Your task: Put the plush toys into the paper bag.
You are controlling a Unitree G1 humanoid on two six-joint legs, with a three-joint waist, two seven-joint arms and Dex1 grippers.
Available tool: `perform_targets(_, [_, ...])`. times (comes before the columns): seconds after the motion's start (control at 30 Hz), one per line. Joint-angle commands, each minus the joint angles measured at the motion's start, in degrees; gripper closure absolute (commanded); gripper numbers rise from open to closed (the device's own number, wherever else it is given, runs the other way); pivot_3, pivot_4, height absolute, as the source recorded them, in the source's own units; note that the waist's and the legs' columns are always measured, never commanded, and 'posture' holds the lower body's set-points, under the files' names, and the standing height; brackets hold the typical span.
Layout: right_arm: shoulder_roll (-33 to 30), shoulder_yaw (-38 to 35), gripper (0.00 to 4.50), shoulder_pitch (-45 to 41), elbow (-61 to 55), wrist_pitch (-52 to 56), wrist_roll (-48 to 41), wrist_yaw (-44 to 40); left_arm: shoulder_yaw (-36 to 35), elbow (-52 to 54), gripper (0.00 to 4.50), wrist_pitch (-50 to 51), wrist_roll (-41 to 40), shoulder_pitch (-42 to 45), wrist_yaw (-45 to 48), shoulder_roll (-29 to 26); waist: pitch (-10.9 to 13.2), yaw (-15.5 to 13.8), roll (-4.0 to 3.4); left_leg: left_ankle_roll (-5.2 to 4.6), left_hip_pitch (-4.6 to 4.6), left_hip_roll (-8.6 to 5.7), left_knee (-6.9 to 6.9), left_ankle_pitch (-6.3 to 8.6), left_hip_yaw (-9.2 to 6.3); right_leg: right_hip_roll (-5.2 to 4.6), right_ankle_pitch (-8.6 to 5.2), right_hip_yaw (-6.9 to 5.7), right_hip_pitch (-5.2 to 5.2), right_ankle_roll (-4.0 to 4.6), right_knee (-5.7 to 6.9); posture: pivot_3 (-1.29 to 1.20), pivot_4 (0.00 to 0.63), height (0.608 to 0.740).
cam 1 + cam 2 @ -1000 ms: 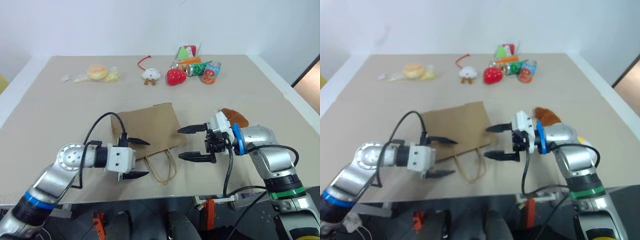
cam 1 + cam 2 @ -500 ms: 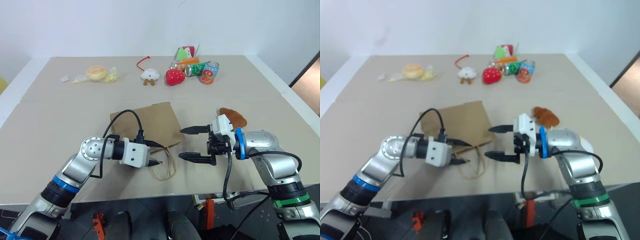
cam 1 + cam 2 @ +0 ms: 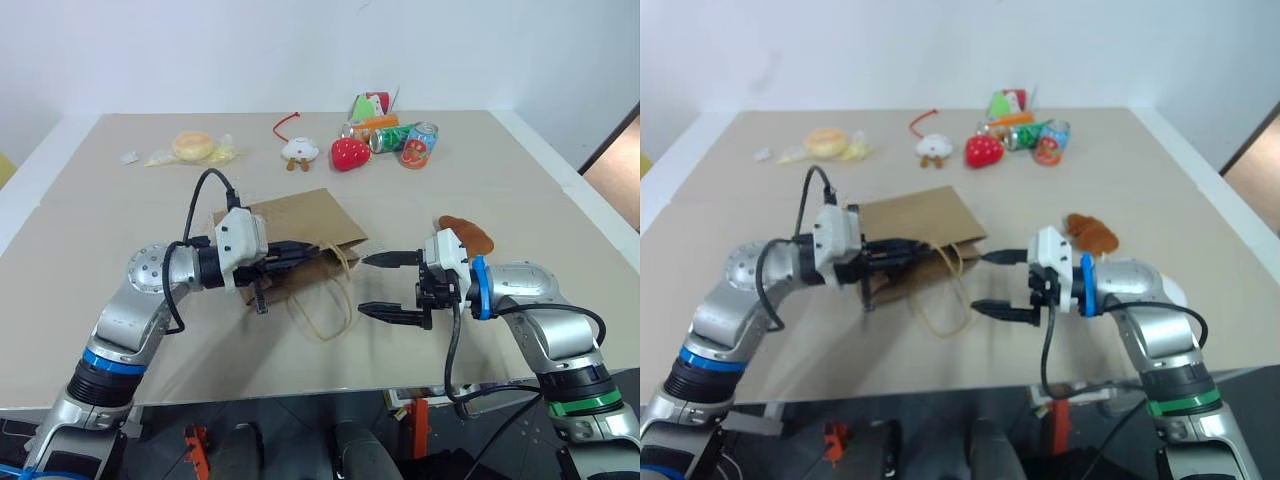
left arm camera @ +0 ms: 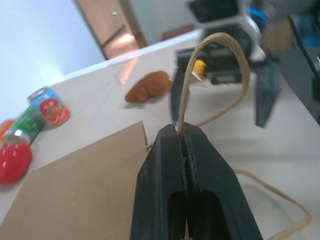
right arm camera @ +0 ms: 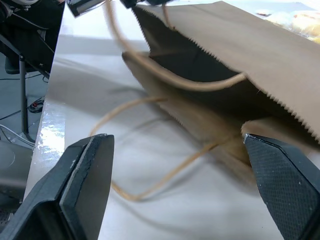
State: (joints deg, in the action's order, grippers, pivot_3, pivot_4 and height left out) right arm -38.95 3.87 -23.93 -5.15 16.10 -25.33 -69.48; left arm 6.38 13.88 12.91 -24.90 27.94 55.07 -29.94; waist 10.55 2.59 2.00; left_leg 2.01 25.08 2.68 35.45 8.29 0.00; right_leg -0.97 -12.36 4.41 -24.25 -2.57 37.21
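Observation:
The brown paper bag (image 3: 295, 225) lies on the table with its mouth toward my right gripper. My left gripper (image 3: 312, 250) is shut on one tan cord handle (image 4: 218, 39) and holds that edge of the mouth up, so the bag gapes open (image 5: 185, 62). The other handle (image 3: 322, 318) trails on the table. My right gripper (image 3: 388, 286) hangs open just in front of the mouth, nothing between its fingers (image 5: 84, 172). A reddish-brown plush toy (image 3: 468, 234) lies on the table behind my right wrist.
At the table's far side lie a red strawberry toy (image 3: 351, 153), a white toy with a red cord (image 3: 299, 149), several printed drink cans (image 3: 421, 144) and a wrapped bun (image 3: 195, 147). The table's front edge (image 3: 300, 390) runs close below both arms.
My left gripper went from open to shut on the bag's handle and rose, lifting the mouth's upper edge. The right gripper stayed put and open.

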Motion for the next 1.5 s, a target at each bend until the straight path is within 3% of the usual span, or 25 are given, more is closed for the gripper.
perform_targets(0.03, [1.9,0.2,0.00,-3.2,1.2,-1.6,0.8,1.0,-3.1,3.4,4.45,4.6,-4.8,1.8,-4.4,2.4,0.0,0.0,0.00,0.00,0.00,0.00,0.01,0.00,0.00,0.00,0.00,0.00,0.00,-0.01,0.00,0.00,0.150,0.740])
perform_targets(0.07, [3.1,0.9,0.00,-4.1,1.8,-2.0,1.4,1.6,-3.7,3.8,4.45,5.8,-5.6,1.9,-6.0,3.4,0.0,0.0,0.00,0.00,0.00,0.00,0.02,0.00,0.00,0.00,0.02,0.00,0.00,-0.04,0.00,0.00,0.150,0.740])
perform_targets(0.2, [6.8,2.6,0.84,-6.6,3.2,-2.4,3.4,4.3,-4.6,5.0,4.50,7.8,-6.3,2.1,-9.9,5.7,0.0,0.1,0.00,-0.01,-0.01,0.02,0.04,-0.01,-0.02,0.04,0.07,0.00,0.00,-0.11,0.00,0.00,0.150,0.740])
perform_targets(0.23, [7.9,3.0,1.52,-7.2,3.5,-2.2,3.7,5.1,-4.5,5.4,4.50,8.0,-6.2,1.9,-10.7,6.1,0.0,0.1,0.00,-0.01,0.00,0.02,0.04,-0.02,-0.07,0.08,0.08,0.00,0.01,-0.12,0.00,0.00,0.150,0.740])
perform_targets(0.4, [12.7,4.9,3.48,-10.2,6.4,-3.5,7.5,9.7,-3.9,6.6,4.50,7.8,-4.7,0.5,-14.2,7.8,0.0,0.1,0.00,0.00,0.04,0.01,0.03,-0.01,-0.08,0.09,0.08,0.05,0.02,-0.11,0.00,0.00,0.150,0.740])
perform_targets(0.43, [13.5,5.3,4.05,-11.1,7.3,-3.6,8.4,10.8,-3.6,6.7,4.50,7.7,-4.4,0.3,-14.5,8.0,0.0,0.1,0.00,0.00,0.05,-0.01,0.02,-0.01,-0.07,0.09,0.08,0.06,0.01,-0.12,0.00,0.00,0.150,0.740])
perform_targets(0.5, [15.1,5.9,4.41,-12.5,8.6,-3.4,9.4,12.4,-3.2,7.2,4.50,7.5,-4.0,-0.3,-15.1,8.3,0.0,0.1,0.00,0.00,0.03,0.00,0.03,-0.01,-0.07,0.10,0.08,0.06,0.01,-0.12,0.00,0.00,0.150,0.740])
perform_targets(0.9, [18.8,12.9,4.41,-9.8,15.6,-5.9,19.9,19.1,-3.5,7.3,4.50,5.5,-0.4,-0.1,-20.4,11.0,0.0,0.1,0.00,0.01,0.05,0.00,0.01,-0.02,-0.07,0.12,0.11,0.09,0.00,-0.08,-0.01,0.00,0.150,0.740])
perform_targets(1.23, [21.2,13.4,4.41,-7.7,17.4,-7.3,23.1,23.1,-5.9,6.9,4.50,2.8,2.1,4.4,-24.2,11.8,0.0,0.1,0.00,0.02,0.02,0.01,0.01,-0.03,-0.08,0.15,0.12,0.10,0.00,-0.10,-0.01,0.00,0.150,0.740])
perform_targets(1.5, [22.0,12.2,4.41,-8.7,18.2,-7.0,23.0,24.3,-3.5,9.4,4.50,2.1,3.0,9.2,-22.0,11.0,0.0,0.1,0.00,0.03,0.06,0.00,0.00,-0.03,-0.08,0.15,0.12,0.11,0.00,-0.10,-0.03,0.00,0.150,0.740])
